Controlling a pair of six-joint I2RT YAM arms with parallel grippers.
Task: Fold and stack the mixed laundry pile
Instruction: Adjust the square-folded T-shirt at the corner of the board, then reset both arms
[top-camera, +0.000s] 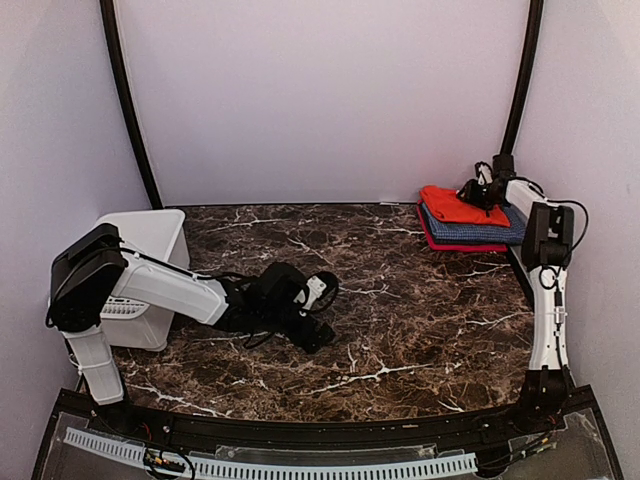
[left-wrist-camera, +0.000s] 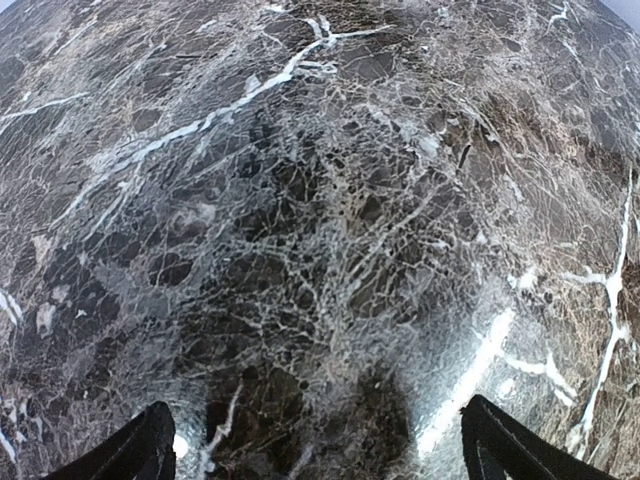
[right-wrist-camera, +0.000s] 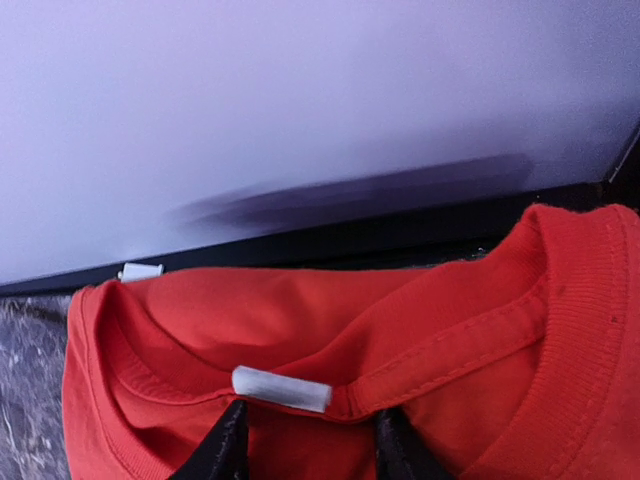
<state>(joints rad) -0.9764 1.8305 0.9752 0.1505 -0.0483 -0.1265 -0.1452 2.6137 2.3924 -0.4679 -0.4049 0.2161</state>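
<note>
Table (top-camera: 400, 330): dark brown marble-pattern top with white veining. Items resting directly on it, read on the top-view dial: white basket (top-camera: 150, 235) at 9 o'clock, at the left edge; folded stack (top-camera: 470, 225) at 2 o'clock, in the far right corner, its crimson bottom layer (top-camera: 450, 243) touching the marble

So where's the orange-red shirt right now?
Top view: the orange-red shirt lies atop the blue checked shirt at the table's far right corner, beneath the right gripper.
</note>
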